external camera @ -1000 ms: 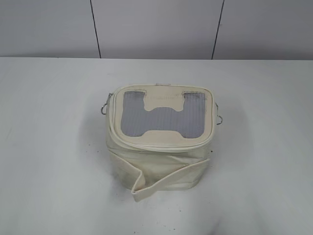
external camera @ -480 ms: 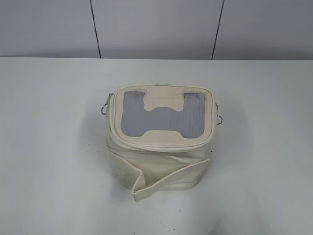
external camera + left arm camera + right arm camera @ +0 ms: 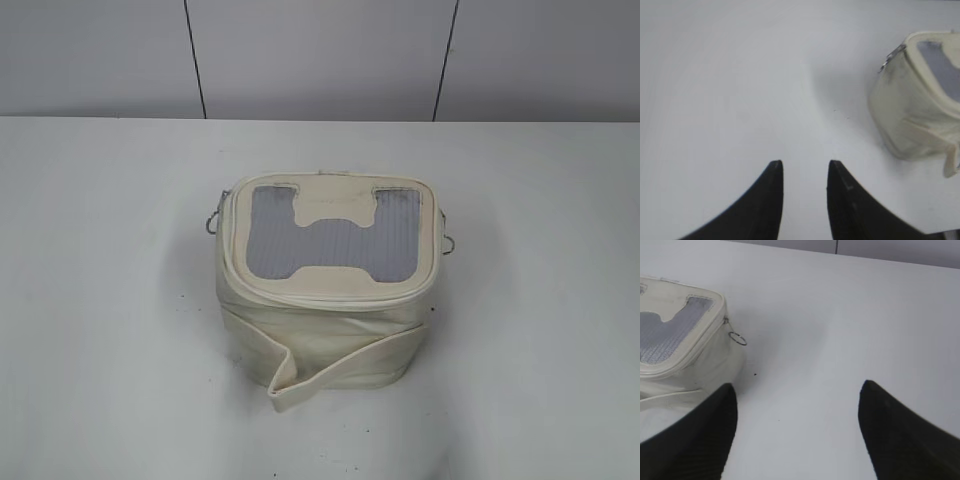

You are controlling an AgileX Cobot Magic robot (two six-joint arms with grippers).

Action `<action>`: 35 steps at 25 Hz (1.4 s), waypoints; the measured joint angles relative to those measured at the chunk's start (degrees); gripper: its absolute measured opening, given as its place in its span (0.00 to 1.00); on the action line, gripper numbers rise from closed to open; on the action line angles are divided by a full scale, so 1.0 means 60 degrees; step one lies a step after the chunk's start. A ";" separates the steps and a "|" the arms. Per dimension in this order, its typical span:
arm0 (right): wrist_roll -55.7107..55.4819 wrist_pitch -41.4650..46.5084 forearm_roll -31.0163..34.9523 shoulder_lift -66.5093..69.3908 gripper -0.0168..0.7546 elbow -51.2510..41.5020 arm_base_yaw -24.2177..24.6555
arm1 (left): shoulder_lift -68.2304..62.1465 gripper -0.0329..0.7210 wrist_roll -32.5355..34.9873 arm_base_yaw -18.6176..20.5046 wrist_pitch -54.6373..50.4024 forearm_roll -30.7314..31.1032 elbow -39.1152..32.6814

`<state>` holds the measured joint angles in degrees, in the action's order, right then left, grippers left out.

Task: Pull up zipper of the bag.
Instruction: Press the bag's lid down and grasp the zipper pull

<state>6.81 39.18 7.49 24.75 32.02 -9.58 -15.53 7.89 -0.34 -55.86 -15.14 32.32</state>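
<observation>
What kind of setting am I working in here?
Likely a lab test bench: a bare white table, plain grey panelled wall behind, and only the bag set out alone.

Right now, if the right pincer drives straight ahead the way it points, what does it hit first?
Likely nothing: ahead of the open right pincer lies bare white table. The bag sits off to its left, outside that line, though depth is uncertain.

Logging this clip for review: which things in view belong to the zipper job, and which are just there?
Job:
bag
zipper round the lid rim
ring pull
left pincer, open, empty
right pincer, open, empty

Just there:
loose strap
white table
</observation>
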 joint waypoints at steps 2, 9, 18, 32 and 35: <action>0.0008 -0.0280 0.0007 0.0856 0.78 0.0264 -0.0403 | -0.0795 0.36 0.0227 0.0000 0.0433 -0.0706 0.0095; 0.0680 -0.0446 -0.0002 0.4482 0.76 0.2103 -0.1495 | -0.4041 0.37 0.2835 0.0000 0.1742 -0.3555 0.0112; 0.3294 0.0363 0.1036 0.8274 0.65 0.5557 -0.1567 | -0.8017 0.43 0.5547 -0.0008 0.1788 -0.5408 0.1468; 0.7440 0.4380 0.4341 1.3718 0.62 1.1327 -0.1914 | -1.2097 0.44 0.6176 -0.0904 0.0807 -0.5663 0.4078; 0.7478 0.4890 0.4363 1.4748 0.62 1.2323 -0.2320 | -1.2734 0.44 0.6200 -0.1328 0.0604 -0.5391 0.4742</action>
<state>51.67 68.52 33.66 113.23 105.95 -23.50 -91.94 45.09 -8.31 -52.23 -47.49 60.77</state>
